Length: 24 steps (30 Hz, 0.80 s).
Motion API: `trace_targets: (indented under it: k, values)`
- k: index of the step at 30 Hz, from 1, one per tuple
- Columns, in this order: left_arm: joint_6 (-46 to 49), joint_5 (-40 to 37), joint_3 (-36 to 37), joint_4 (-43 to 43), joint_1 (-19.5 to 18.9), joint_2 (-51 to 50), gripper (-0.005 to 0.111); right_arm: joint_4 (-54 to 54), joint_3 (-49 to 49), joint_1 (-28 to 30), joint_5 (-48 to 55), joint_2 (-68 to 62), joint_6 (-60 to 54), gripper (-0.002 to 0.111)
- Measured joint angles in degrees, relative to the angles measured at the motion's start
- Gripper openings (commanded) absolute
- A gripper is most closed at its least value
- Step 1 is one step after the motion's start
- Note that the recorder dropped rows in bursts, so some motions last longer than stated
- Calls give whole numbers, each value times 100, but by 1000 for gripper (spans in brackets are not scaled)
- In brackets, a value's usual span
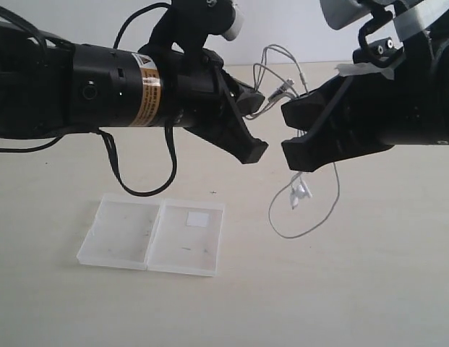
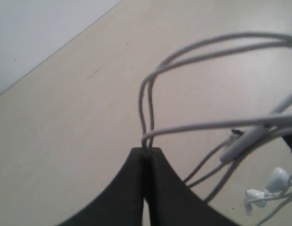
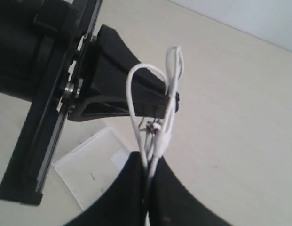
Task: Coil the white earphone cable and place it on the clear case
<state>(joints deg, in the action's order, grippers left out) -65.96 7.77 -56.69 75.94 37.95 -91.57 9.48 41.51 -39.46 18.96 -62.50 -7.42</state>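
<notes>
Left wrist view: The left gripper (image 2: 146,153) is fully closed, its two black fingers pressed together on thin strands of the cable (image 2: 247,141). Two strands rise from the tip and curve away above the table (image 2: 66,141). Other strands run off sideways. The earbuds (image 2: 279,179) hang among the lower strands.

Right wrist view: The right gripper (image 3: 148,162) is also fully closed, pinching several strands. A narrow loop stands up from its tip, and a thicker white piece sits just above the pinch. The left gripper is close behind the loop. Part of the case (image 3: 89,176) shows on the table beyond, with its white sticker (image 3: 118,157) facing up.

Exterior view: Both grippers are raised above the table, tips facing each other and close together. The cable is bunched between and behind them. From the right gripper a long loop and the earbuds hang down. Whether the loop touches the table cannot be told. The case lies open and flat on the table, under the left arm, two halves side by side, with the sticker on the half nearer the cable. Nothing lies on the case, and the cable is well apart from it.
</notes>
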Motion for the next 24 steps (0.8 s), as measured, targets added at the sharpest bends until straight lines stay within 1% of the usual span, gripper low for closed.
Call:
trace_targets:
  k: [2,4,7,9,11,14,19,24]
  values:
    - [-11,66,15,0,0,0,0,0,0,0,0,0,12,0]
    - [-21,115,20,0,-10,0,4,0,0,0,0,0,12,0]
    - [-21,142,20,0,-10,0,22,0,0,0,0,0,12,0]
    - [-43,142,20,0,-10,0,36,0,0,0,0,0,12,0]
    - [-72,152,20,0,-10,0,48,0,0,0,0,0,12,0]
    - [-101,152,20,0,-10,0,59,0,0,0,0,0,12,0]
    - [-136,152,20,0,-10,0,66,-49,0,0,0,0,76,0]
    - [-172,132,20,0,-10,0,73,-706,0,0,0,0,823,0]
